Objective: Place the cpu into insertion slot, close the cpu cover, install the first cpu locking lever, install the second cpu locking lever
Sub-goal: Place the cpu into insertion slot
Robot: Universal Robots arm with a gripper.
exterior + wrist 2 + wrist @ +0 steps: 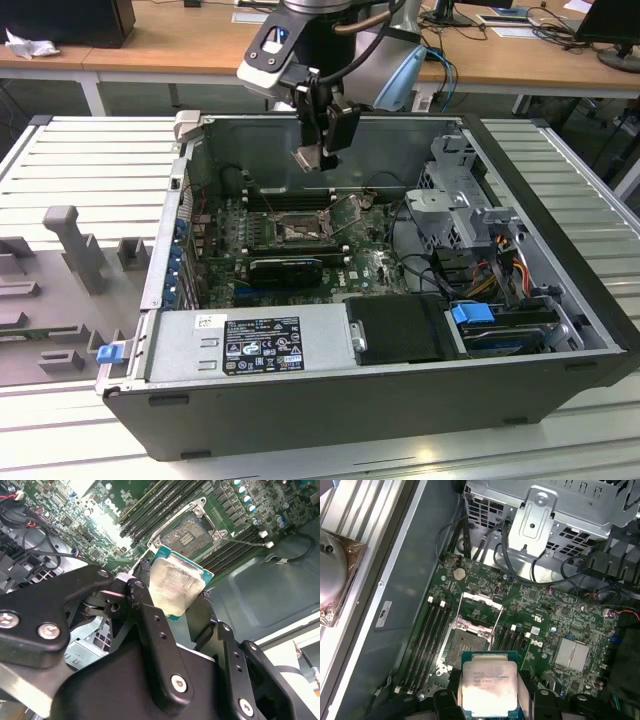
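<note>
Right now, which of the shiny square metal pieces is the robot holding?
The solid cpu, pinched in the gripper. The other, the windowed cpu cover, is hinged open beside the insertion slot.

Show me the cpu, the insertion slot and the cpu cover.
the cpu (489, 687), first wrist view, middle of its metal top.
the insertion slot (463, 645), first wrist view, its dark recess.
the cpu cover (484, 601), first wrist view, bar of its frame.

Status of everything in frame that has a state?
cpu: gripped, held in the air, not seated.
insertion slot: empty, uncovered.
cpu cover: flipped open.
tool: shut on the cpu.
computer case: side open, inside exposed.
</note>
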